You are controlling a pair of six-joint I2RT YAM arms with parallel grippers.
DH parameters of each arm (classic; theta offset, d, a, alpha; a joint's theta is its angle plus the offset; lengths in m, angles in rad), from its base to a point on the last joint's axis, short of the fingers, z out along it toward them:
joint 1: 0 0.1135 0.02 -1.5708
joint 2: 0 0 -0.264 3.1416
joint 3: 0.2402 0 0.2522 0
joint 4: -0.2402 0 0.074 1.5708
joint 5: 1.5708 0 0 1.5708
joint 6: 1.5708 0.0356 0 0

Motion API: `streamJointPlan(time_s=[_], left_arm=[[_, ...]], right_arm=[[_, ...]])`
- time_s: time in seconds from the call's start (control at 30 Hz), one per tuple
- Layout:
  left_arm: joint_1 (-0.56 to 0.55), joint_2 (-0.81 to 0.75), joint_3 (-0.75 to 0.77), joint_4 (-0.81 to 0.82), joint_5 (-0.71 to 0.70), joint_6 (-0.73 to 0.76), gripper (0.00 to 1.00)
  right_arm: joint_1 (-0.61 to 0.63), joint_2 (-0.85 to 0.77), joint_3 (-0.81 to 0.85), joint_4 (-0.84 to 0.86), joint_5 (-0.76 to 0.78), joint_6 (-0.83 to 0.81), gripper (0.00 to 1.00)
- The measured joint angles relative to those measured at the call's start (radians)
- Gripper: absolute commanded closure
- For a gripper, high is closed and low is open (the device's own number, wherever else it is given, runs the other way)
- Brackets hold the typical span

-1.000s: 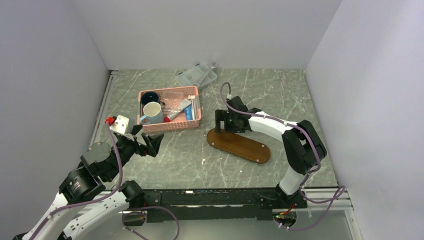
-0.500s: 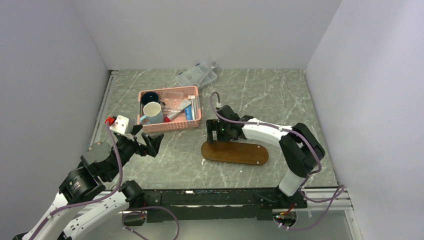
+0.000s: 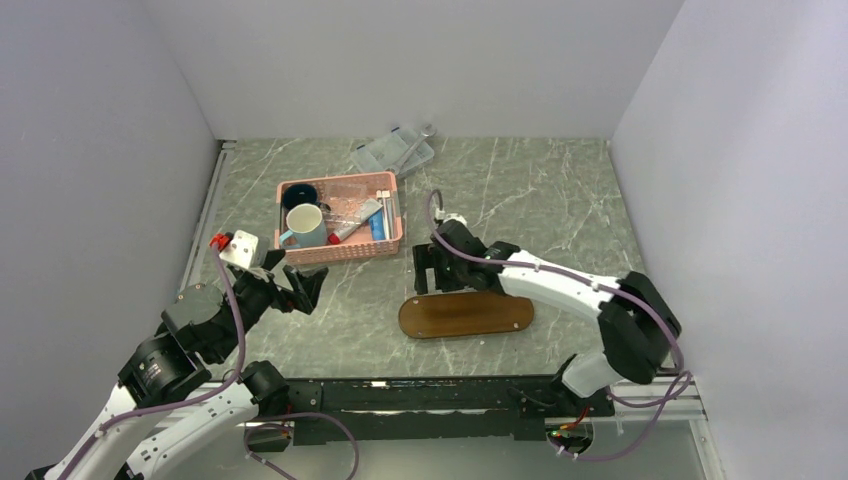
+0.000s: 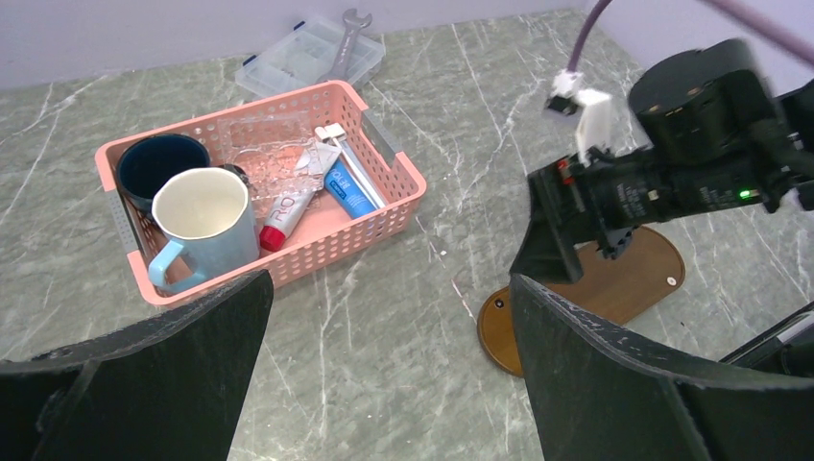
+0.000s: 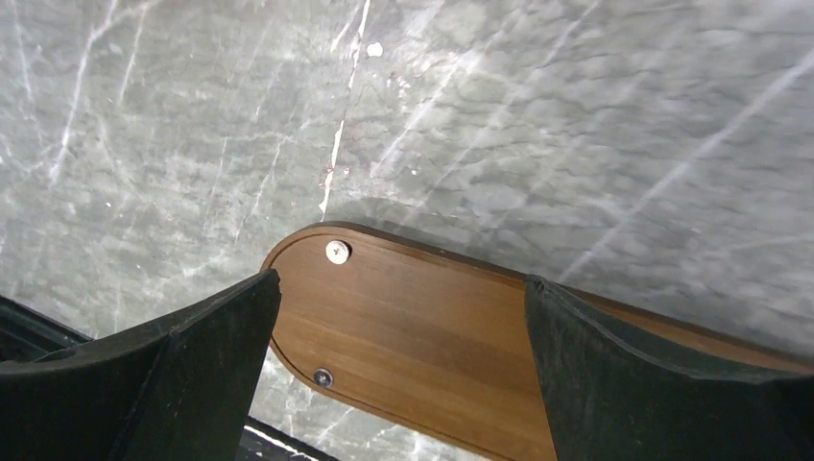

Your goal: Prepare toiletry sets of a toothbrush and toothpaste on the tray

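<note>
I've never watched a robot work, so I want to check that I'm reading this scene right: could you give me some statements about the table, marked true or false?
1. The tray is bare. True.
2. The blue toothpaste lies on the tray. False: it lies in the pink basket.
3. A pale-blue mug and a dark mug stand in the basket. True.
4. The right gripper is shut. False: it is open, above the tray.
5. The left gripper is open. True.
</note>
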Motion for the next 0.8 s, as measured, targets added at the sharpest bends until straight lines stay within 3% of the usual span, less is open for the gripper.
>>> streamJointPlan(time_s=[0.5,0.8], left_arm=[[0.0,0.042,-0.001,-0.014,0.05,-0.029,0.01],[0.0,0.064,-0.054,-0.03,0.111,-0.131,0.01]], right_arm=[[-0.026,-0.315,-0.044,-0.299,0.323,0.024,0.0],[-0.188,-0.477,-0.196,-0.381,0.34,0.038,0.0]])
